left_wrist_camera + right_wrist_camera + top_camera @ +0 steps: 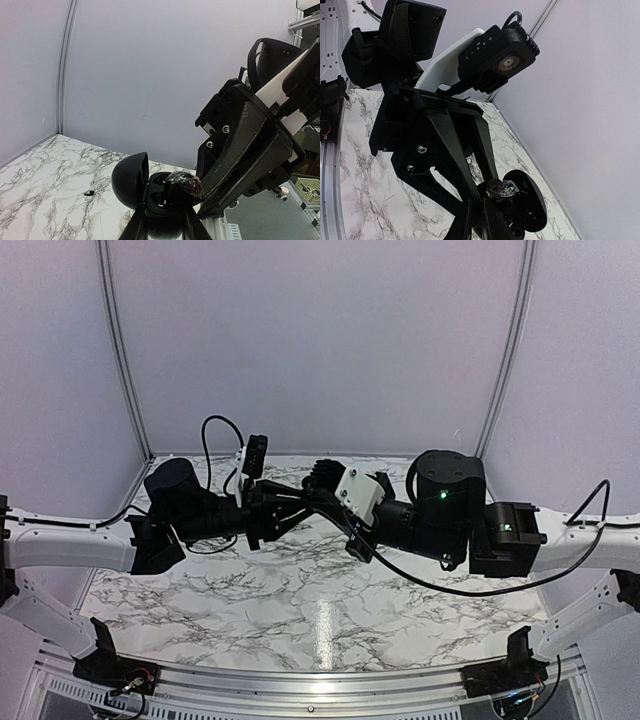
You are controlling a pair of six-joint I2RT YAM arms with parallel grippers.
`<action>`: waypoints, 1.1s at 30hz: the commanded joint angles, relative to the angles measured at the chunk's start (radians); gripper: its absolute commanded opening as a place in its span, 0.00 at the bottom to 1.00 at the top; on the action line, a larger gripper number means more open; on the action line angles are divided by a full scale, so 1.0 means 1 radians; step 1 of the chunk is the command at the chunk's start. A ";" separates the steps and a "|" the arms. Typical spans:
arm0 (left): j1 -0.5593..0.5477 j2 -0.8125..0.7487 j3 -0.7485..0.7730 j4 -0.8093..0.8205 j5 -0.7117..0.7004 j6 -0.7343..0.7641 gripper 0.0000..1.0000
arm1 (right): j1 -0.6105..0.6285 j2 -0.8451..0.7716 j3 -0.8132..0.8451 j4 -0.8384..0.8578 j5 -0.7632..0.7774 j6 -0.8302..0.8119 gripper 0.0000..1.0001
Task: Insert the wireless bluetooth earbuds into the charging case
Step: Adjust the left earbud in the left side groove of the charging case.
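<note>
1. Overhead view: the left arm [190, 505] and the right arm [440, 500] stretch in from either side and meet in mid-air above the marbled desk [200, 610]. Their jaws are tip to tip. What they carry is too small and dark to tell from here. Two green lights glow on the right arm.
2. Left wrist view: the left jaws are closed on the base of the charging case [132, 180], a round black clamshell held clear of the desk. Its lid stands open, tipped to the left, and the hollows inside show. The right jaws point in from the right, pinched shut on a glossy black earbud [184, 184]. The earbud sits at the rim of the open base; whether it is seated cannot be told. A tiny black bit [90, 193] lies on the desk well to the left, too small to identify.
3. Right wrist view: the right jaws rise from the bottom edge, closed, with the earbud at their tips against the open case. The left jaws slant down from the upper left and grip the case.
</note>
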 commanded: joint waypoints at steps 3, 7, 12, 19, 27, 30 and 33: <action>-0.002 0.004 0.023 0.027 -0.009 0.023 0.00 | -0.006 0.011 0.056 0.014 0.025 0.025 0.10; -0.005 0.008 0.025 0.018 -0.018 0.035 0.00 | -0.006 0.013 0.059 0.014 0.015 0.031 0.10; -0.010 0.011 0.030 0.000 -0.030 0.051 0.00 | -0.005 0.024 0.061 0.014 0.023 0.036 0.10; -0.018 0.012 0.036 -0.032 -0.062 0.074 0.00 | -0.006 0.039 0.072 0.014 0.033 0.048 0.10; -0.028 0.012 0.037 -0.063 -0.071 0.109 0.00 | -0.006 0.050 0.077 0.028 0.051 0.051 0.10; -0.033 0.012 0.041 -0.075 -0.066 0.125 0.00 | -0.006 0.058 0.077 0.046 0.046 0.048 0.10; -0.038 0.012 0.042 -0.083 -0.056 0.137 0.00 | -0.006 0.063 0.075 0.049 0.047 0.049 0.09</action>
